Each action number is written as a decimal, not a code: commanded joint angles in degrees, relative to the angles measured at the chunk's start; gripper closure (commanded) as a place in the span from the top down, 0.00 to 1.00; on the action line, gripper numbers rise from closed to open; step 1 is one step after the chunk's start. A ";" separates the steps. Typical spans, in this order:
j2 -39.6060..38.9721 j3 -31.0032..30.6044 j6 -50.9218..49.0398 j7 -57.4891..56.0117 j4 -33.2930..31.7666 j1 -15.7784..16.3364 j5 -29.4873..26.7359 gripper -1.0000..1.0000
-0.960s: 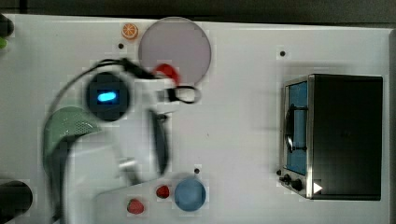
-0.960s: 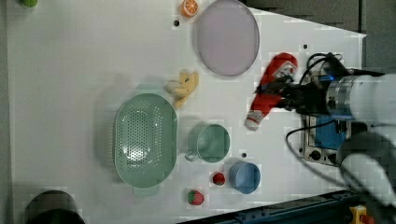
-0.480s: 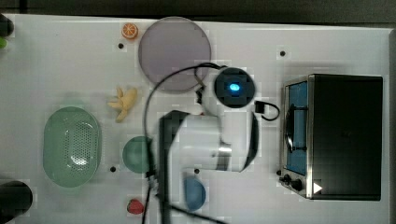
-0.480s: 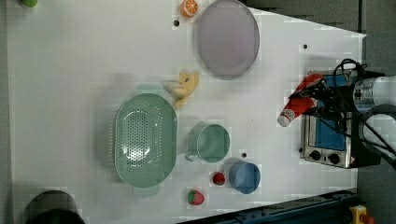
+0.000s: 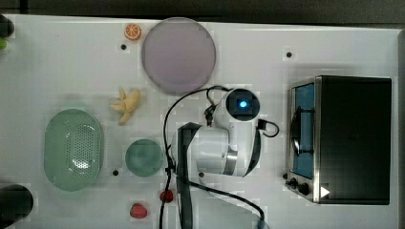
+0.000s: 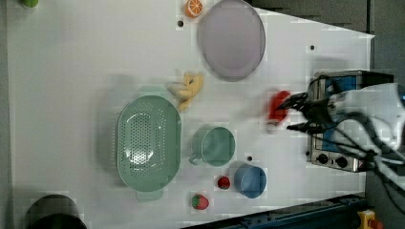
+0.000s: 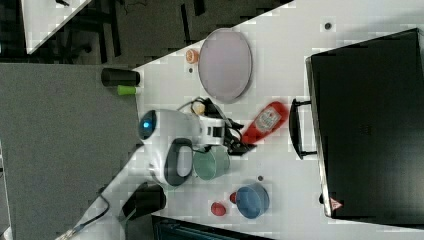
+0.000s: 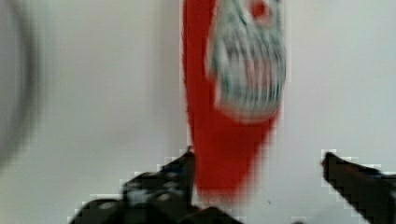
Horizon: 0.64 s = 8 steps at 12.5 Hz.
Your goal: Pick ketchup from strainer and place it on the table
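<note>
A: Where is the ketchup (image 7: 265, 122) seen?

B: It is seen in the air above the white table (image 6: 71, 71), between the purple plate (image 6: 231, 38) and the toaster oven (image 7: 370, 125), well apart from the green strainer (image 6: 148, 140).

A: How is the gripper (image 8: 259, 179) found?

B: Its fingers (image 8: 163, 179) are spread wider than the bottle. One finger is seen against the bottle's side in the wrist view, and a gap is seen at the other. The bottle is not clamped.
</note>
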<state>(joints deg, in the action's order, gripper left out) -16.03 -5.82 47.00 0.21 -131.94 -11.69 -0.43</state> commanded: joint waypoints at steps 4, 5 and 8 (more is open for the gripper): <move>9.35 -1.90 -5.76 -1.75 5.19 2.04 -0.49 1.00; 11.09 -2.08 -9.83 -0.66 7.54 2.05 -0.50 1.00; 14.56 -2.72 -20.09 0.48 16.36 2.21 -0.43 1.00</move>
<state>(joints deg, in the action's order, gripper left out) -3.30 -8.63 27.95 0.23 -119.63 -9.42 -1.06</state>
